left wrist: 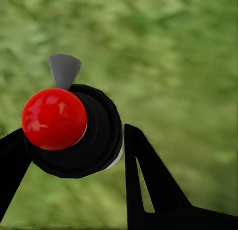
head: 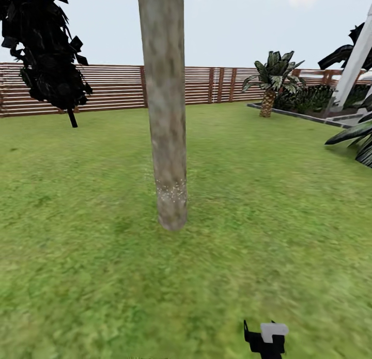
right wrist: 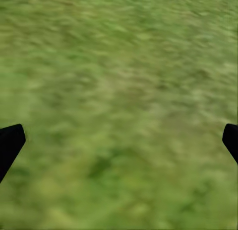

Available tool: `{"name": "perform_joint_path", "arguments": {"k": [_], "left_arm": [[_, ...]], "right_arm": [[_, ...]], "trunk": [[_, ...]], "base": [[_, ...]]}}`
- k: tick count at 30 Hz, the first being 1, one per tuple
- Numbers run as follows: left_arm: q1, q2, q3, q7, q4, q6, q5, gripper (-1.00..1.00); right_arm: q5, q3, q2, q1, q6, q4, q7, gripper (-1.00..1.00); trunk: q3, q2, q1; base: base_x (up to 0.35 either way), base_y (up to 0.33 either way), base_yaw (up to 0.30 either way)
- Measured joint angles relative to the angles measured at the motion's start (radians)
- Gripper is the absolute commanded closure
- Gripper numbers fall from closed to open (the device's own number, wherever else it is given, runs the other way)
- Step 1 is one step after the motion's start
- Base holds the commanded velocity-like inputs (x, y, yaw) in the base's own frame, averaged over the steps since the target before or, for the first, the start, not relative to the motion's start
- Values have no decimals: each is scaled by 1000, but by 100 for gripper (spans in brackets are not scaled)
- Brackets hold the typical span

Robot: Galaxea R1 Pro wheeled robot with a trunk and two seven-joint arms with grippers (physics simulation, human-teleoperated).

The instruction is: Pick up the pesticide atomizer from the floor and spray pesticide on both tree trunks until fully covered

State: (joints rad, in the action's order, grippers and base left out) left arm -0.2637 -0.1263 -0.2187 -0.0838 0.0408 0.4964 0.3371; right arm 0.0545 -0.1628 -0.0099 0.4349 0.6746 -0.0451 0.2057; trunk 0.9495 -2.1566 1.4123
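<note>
- Grass covered the garden, ringed at the back by a brown slat fence under a pale sky.
- Left fingers pinched the atomizer between them: one black finger lay against each side of its round black body.
- A glossy red ball capped the atomizer, and a grey cone-shaped piece stuck out just beyond it, over blurred lawn.
- Right fingers were spread wide with nothing between them, their black tips at opposite edges of the right wrist view, above bare grass.
- In the head view a black part with a pale grey block showed at the lower edge; it belonged to the right arm.
- A thick grey-tan trunk rose straight from the lawn ahead of the robot, near the middle of the view.
- White specks dotted the trunk low down, just above its base.
- A black-leaved tree stood far left by the fence, a short palm far right.
</note>
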Motion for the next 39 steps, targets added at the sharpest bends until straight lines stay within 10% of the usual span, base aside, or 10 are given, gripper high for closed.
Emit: {"name": "perform_joint_path", "arguments": {"k": [17, 27, 39], "left_arm": [[0, -9, -8, -3, -17, 14, -6, 100], [-1, -4, -11, 3, -278, 19, -10, 100], [-1, -10, -10, 7, -284, 45, -48, 100]], "right_arm": [[-1, 0, -1, -1, 0, 0, 0, -100], [-1, -1, -1, -1, 0, 0, 0, -100], [-1, -2, 1, -1, 0, 0, -2, -100]], "trunk": [[0, 0, 0], [0, 0, 0], [0, 0, 0]], "base": [[0, 0, 279], [0, 0, 279], [0, 0, 279]]}}
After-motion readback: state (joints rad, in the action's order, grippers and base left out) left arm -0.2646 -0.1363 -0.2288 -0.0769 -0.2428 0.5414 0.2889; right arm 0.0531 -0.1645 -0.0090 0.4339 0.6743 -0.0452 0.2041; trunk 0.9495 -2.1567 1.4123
